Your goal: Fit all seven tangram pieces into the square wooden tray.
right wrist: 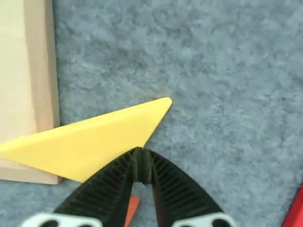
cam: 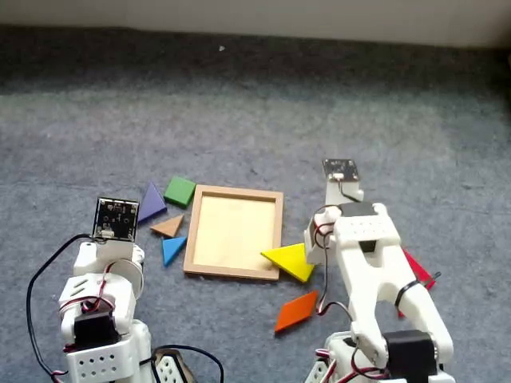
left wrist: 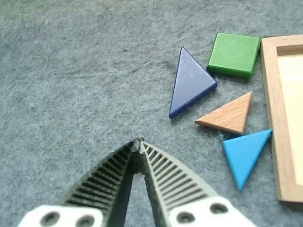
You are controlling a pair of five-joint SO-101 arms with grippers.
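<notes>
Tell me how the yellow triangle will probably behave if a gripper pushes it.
The yellow triangle looks flat and rigid, so it should slide whole, not bend. One corner lies over the rim of the tray, so it may rock or catch there. The fuzzy carpet probably adds drag.

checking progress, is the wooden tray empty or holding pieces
Empty: the wooden tray shows a bare floor; the yellow triangle only overlaps its corner rim.
</notes>
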